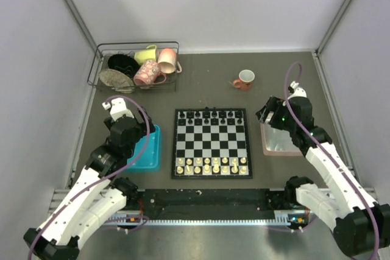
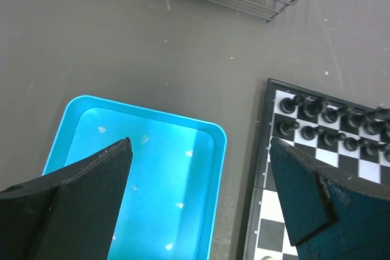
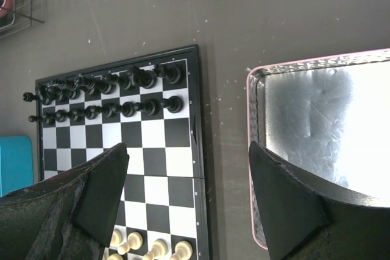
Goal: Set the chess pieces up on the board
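Note:
The board (image 1: 210,143) lies flat in the middle of the table. The cream-white chess pieces (image 1: 211,165) stand in two rows along its near edge, and some show at the bottom of the right wrist view (image 3: 152,249). My left gripper (image 1: 131,135) hangs open and holds nothing (image 2: 200,144), over the far right corner of the blue tray (image 2: 146,187), with the board's left edge (image 2: 262,168) beside it. My right gripper (image 1: 267,115) is open and holds nothing too (image 3: 187,149). It spans the board's right edge (image 3: 196,150) and the strip of table before the pink tray (image 3: 253,120).
Black pieces (image 1: 210,117) fill the board's two far rows. The blue tray (image 1: 146,150) holds only pale specks, and the pink tray (image 1: 277,141) shows a bare shiny floor. A wire rack (image 1: 137,68) of cups and bowls stands back left. A small red mug (image 1: 245,79) stands back right.

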